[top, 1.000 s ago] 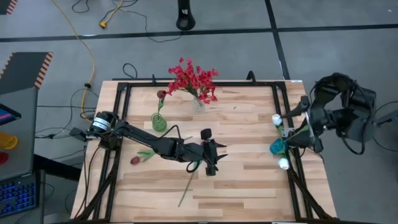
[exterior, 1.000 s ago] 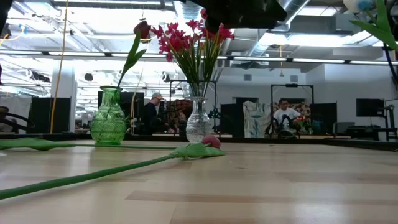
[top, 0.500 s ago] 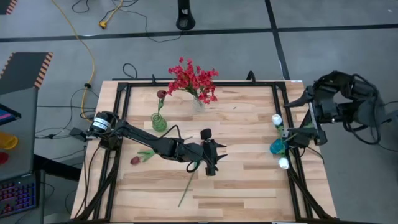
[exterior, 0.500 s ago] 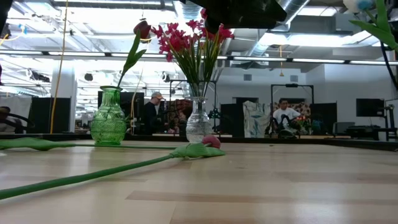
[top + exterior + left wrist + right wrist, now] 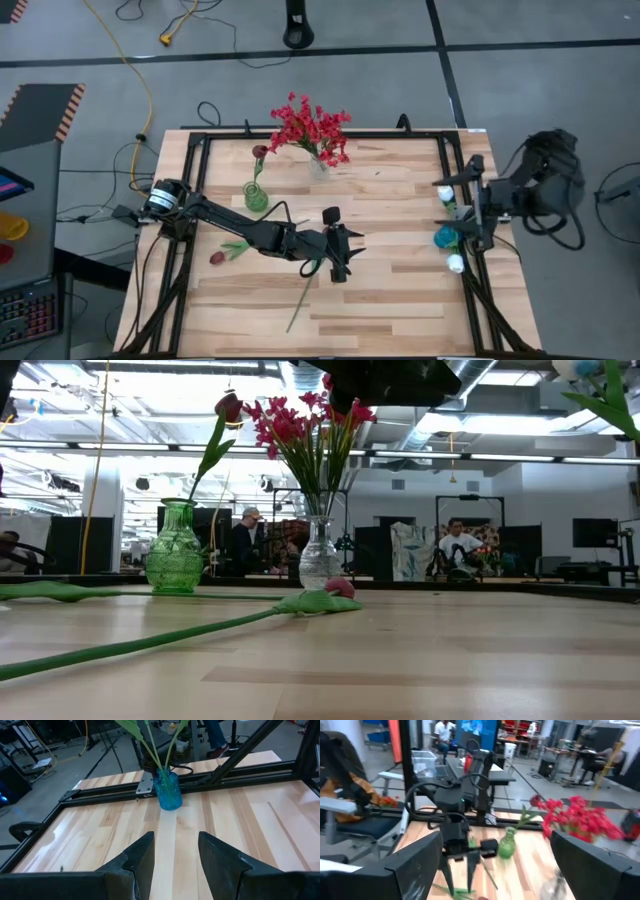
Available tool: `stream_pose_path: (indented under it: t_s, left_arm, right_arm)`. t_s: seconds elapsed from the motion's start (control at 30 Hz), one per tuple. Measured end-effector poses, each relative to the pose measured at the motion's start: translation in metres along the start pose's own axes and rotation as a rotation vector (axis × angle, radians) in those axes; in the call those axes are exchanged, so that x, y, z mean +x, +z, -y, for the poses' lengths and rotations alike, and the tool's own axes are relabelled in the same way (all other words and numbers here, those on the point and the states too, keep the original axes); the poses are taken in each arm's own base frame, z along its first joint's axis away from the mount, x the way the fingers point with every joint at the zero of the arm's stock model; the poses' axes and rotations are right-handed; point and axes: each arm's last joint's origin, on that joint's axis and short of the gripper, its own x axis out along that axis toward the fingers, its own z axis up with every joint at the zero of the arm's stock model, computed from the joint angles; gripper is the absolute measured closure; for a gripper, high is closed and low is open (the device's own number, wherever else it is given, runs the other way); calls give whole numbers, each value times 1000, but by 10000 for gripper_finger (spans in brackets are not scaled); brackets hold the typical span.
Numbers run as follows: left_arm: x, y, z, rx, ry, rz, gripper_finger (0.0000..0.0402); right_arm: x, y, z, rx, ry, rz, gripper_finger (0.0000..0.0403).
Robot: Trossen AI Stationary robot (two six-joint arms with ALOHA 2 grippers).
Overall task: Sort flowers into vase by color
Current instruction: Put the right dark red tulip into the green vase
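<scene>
A dark arm's left claw [image 5: 337, 272] hovers near the middle of the wooden surface [image 5: 400, 290], fingers parted and holding nothing, a loose green stem [image 5: 302, 298] beside it. A maroon tulip [image 5: 218, 257] lies toward the left edge. Along the far edge, red sprays [image 5: 310, 128] fill a clear vase [image 5: 319, 166] and 1 maroon bud [image 5: 259, 152] stands in a green vase [image 5: 255, 196]. At the right edge, white buds [image 5: 445, 191] rise from what appears to be a blue vase [image 5: 445, 237], the right claw [image 5: 474, 215] wide open and empty beside it.
</scene>
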Motion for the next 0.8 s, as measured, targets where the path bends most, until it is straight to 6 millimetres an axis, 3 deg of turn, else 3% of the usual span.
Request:
stream_pose_path:
  t_s: [0.17,0.4,0.57,0.8]
  left_arm:
    - [0,0,0,0,0,0,261]
    - [0,0,0,0,0,0,261]
    - [0,0,0,0,-1,0,261]
    - [0,0,0,0,0,0,261]
  right_arm:
    - [15,6,15,-43,10,30,5]
    - [20,5,47,-74,-200,13,5]
    - [21,4,62,-92,-175,16,5]
    - [36,0,81,-113,-190,-37,5]
